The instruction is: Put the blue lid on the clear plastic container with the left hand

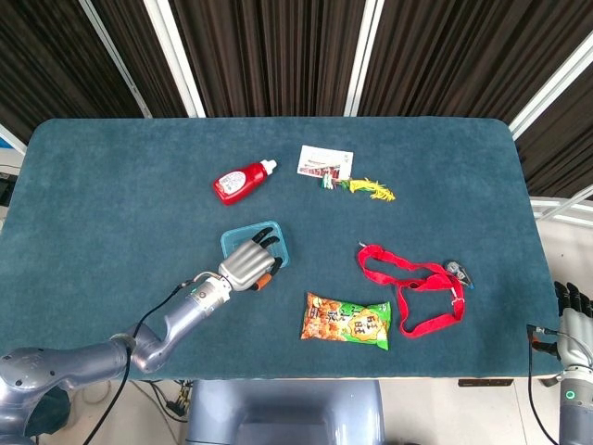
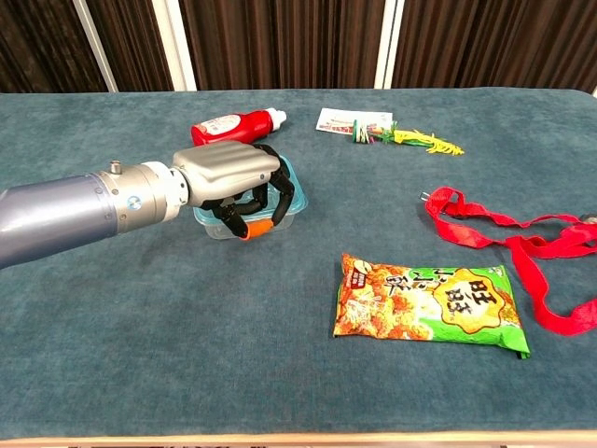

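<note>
— Dark slatted panels with white bars close off the back, and below them we have the teal cloth table (image 1: 111,185) filling both views. What do we see of our arms?

— Our left arm comes in from the near left corner, and the left hand (image 2: 229,173) lies palm down over the clear plastic container (image 2: 287,213). Its fingers (image 2: 270,191) are curled downward, draped over the blue lid (image 1: 278,234), which sits on the container's top. From the head view, the fingertips reach across the lid to its far rim; the chest view shows them bent over the near edge, one orange-tipped finger low beside the container wall. We cannot tell how firmly they press.

— And our right hand?

— Our right hand (image 1: 574,311) only shows at the lower right edge of the head view, off the table, fingers pointing up; whether they hold apart or together we cannot tell.

— What lies around the container?

— Largest first: the red strap (image 1: 412,289) sprawls to the right, well apart. The green snack bag (image 2: 434,303) lies flat nearer the front edge, right of the hand. The red sauce bottle (image 2: 229,125) lies on its side just behind the container. Farther back are the small printed card (image 1: 324,160) and the yellow-green tassel (image 1: 366,188) beside it. Nothing stands between hand and lid.
</note>
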Controlling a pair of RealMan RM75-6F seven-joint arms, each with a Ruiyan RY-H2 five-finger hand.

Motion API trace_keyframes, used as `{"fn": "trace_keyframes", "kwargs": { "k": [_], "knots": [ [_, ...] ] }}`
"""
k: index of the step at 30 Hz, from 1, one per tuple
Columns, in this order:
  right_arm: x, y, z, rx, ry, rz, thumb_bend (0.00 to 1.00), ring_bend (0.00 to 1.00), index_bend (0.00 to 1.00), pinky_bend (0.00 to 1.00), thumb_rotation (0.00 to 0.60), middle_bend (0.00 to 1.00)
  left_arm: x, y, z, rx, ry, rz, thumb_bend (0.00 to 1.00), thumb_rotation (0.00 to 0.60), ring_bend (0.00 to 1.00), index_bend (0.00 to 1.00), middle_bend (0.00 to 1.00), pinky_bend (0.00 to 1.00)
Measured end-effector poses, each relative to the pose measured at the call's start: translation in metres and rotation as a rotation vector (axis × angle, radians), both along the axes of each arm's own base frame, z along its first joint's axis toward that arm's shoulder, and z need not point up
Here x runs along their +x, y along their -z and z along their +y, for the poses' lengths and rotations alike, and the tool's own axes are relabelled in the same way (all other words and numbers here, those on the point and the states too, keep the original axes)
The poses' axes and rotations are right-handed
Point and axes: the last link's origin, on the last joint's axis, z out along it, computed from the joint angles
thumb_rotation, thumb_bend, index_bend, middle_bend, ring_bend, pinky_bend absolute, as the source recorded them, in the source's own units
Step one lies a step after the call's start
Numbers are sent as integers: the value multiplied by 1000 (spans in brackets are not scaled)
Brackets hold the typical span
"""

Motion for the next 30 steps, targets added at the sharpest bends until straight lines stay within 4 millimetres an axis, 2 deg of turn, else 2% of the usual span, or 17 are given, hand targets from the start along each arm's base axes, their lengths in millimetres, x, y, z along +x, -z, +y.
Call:
{"fn": "trace_keyframes", "kwargs": {
  "k": [22,30],
  "knots": [
    [1,-1,1,0,2,-3,268,0,40,0,600,1,-6,0,-1,0,-13,21,471,600,162,673,656,60],
    [3,-1,1,-1,-3,-4,269,0,40,0,600,1,7,-11,0,24,8,-32,471,600,162,674,654,60]
  ]
}}
